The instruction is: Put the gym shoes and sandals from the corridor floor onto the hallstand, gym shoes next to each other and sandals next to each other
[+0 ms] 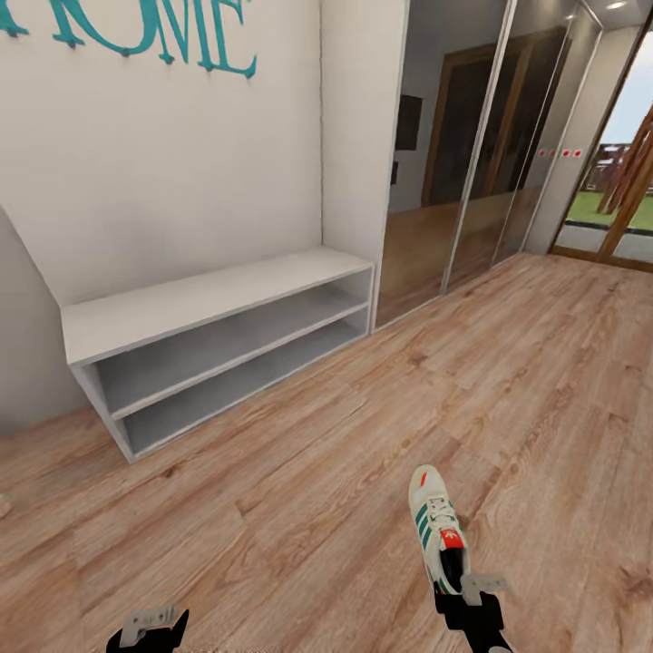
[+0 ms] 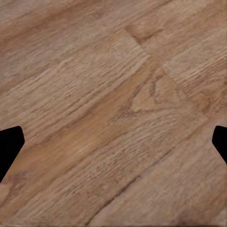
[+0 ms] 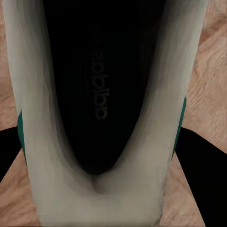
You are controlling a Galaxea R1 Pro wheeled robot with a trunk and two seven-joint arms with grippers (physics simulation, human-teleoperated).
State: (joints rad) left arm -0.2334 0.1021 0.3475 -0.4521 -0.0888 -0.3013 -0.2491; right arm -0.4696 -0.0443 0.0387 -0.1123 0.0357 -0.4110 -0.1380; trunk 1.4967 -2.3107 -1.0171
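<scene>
One gym shoe (image 1: 433, 521), cream with green stripes and a red tongue patch, hangs above the corridor floor (image 1: 299, 508) with its toe pointing away from me. My right gripper (image 1: 467, 600) is shut on its heel. In the right wrist view the gym shoe's dark opening (image 3: 101, 85) sits between the black fingers (image 3: 198, 156). My left gripper (image 1: 150, 630) is low at the near left, open and empty over bare planks (image 2: 113, 94), its fingertips (image 2: 9, 146) far apart. The second gym shoe and both sandals are out of view.
The hallstand, a white two-shelf bench (image 1: 218, 304), stands against the wall under teal letters (image 1: 136, 32). Mirrored sliding doors (image 1: 472, 154) line the wall to its right, and a glass door (image 1: 617, 181) closes the far end. A small pale object (image 1: 4, 504) lies at the left edge.
</scene>
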